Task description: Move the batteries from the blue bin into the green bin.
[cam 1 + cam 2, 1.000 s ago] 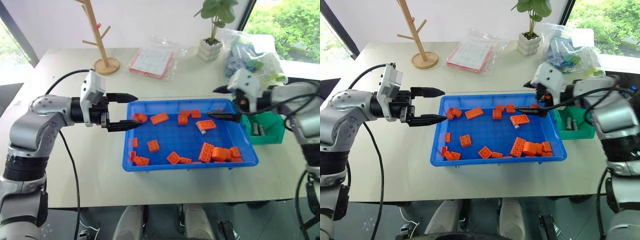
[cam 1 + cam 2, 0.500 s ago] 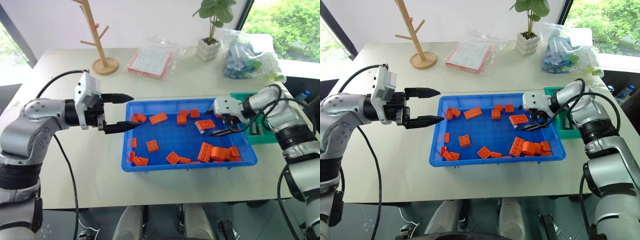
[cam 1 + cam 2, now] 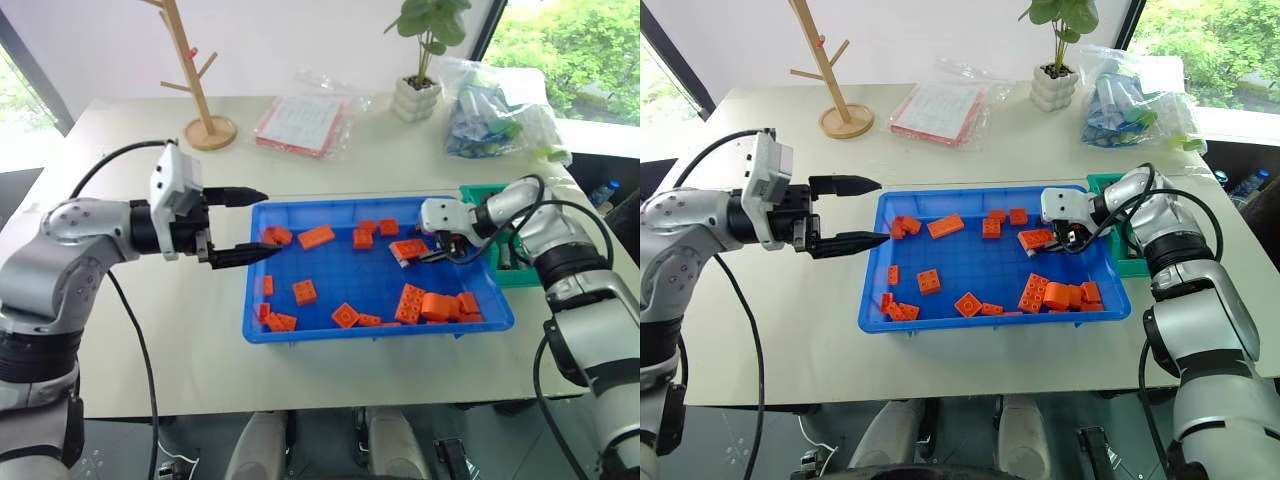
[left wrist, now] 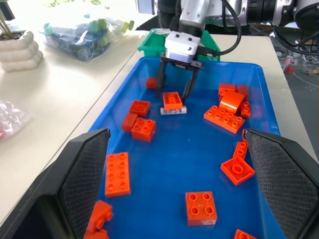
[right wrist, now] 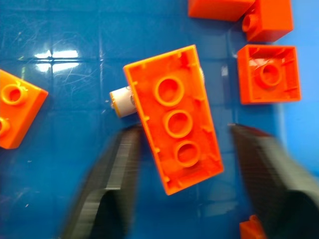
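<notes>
I've got the right jaws down in the wide shallow bright blue plastic tray, black fingers parted and straddling a long orange toy brick lying underside up; nothing gripped that I can see. The target, a small silver-white cylinder battery, lies flat on the tray floor touching that brick, half tucked under its far end, both ends poking out, one more than the other. The small deep teal-green plastic box sits on the pale bench just beside the tray's right end, with a couple of batteries already in it as far as I can tell. The left jaws hang wide open and empty at the tray's left end, well apart from the work. Risks as I judge them: the fingers are lined up on the brick more than on the battery, so closing here likely grabs the brick, or brick and battery together, and the wrong piece goes to the green box; a finger could also nudge the brick and roll the battery off under it or toward the other bricks nearby; a thin round cell may squirt out of a pinch
</notes>
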`<action>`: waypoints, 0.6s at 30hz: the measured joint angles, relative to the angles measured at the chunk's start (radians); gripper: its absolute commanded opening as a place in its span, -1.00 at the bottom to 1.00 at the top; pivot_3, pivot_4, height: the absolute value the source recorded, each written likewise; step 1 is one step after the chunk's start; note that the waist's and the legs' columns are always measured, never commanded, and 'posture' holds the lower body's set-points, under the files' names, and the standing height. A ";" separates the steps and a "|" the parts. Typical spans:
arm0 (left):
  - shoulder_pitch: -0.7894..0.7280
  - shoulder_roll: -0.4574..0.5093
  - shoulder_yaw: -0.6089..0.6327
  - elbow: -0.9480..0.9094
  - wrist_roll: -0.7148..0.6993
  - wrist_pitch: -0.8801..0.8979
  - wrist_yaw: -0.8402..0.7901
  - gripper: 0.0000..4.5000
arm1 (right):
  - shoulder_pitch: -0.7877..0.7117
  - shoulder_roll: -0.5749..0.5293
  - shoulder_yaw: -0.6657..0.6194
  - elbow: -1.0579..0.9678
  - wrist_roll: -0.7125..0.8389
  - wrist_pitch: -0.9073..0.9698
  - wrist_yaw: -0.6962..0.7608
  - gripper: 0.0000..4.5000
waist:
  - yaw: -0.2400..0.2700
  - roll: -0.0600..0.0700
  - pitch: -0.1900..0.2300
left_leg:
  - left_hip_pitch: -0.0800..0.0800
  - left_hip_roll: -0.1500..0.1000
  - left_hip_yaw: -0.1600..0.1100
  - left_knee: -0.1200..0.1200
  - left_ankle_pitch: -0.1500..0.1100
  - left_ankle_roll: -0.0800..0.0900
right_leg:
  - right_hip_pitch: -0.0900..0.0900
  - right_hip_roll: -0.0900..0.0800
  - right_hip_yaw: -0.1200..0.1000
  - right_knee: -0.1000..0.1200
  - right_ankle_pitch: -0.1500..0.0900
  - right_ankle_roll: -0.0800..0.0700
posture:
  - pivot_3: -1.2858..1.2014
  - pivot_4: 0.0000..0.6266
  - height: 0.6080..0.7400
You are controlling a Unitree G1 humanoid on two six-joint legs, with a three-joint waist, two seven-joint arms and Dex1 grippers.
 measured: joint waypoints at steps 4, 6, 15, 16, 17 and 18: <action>0.000 0.000 -0.001 0.008 0.000 0.000 0.000 1.00 | 0.001 -0.010 -0.031 -0.050 0.010 0.025 0.039 -0.49 | 0.000 0.000 0.000 | 0.000 0.000 0.000 0.000 0.000 0.000 | 0.000 0.000 0.000 0.000 0.000 0.000 | 0.03 -0.52 0.28; 0.000 0.000 -0.003 0.010 0.000 -0.001 -0.002 1.00 | 0.003 -0.010 -0.058 -0.110 0.039 0.074 0.061 -0.49 | 0.000 0.000 0.000 | 0.000 0.000 0.000 0.000 0.000 0.000 | 0.000 0.000 0.000 0.000 0.000 0.000 | 0.03 -0.52 0.28; -0.033 -0.018 -0.015 0.034 0.006 -0.013 -0.010 1.00 | 0.149 0.248 -0.101 -0.683 0.120 0.595 -0.181 -0.49 | 0.006 0.000 0.000 | 0.001 0.001 -0.001 0.000 0.001 -0.001 | -0.005 0.001 0.002 0.012 -0.001 -0.001 | 0.03 -0.52 0.28; -0.033 -0.022 -0.015 0.037 0.009 -0.013 -0.009 1.00 | 0.200 0.301 -0.070 -0.745 0.111 0.659 -0.230 -0.49 | 0.008 0.000 0.000 | 0.000 0.000 -0.001 0.000 0.001 -0.002 | -0.006 0.000 0.002 0.012 -0.001 -0.001 | 0.03 -0.52 0.28; -0.034 -0.026 -0.016 0.037 0.011 -0.013 -0.008 1.00 | 0.231 0.333 -0.044 -0.775 0.109 0.706 -0.258 -0.49 | 0.008 0.000 0.000 | -0.001 -0.001 -0.001 0.000 0.001 -0.002 | -0.006 0.000 0.002 0.012 -0.001 -0.001 | 0.03 -0.52 0.28; -0.035 -0.026 -0.017 0.037 0.011 -0.013 -0.009 1.00 | 0.250 0.349 -0.025 -0.795 0.103 0.748 -0.291 -0.07 | 0.008 0.000 0.000 | -0.001 -0.002 -0.001 0.001 0.001 -0.002 | -0.007 -0.002 0.002 0.012 -0.001 -0.001 | 0.03 -0.52 0.28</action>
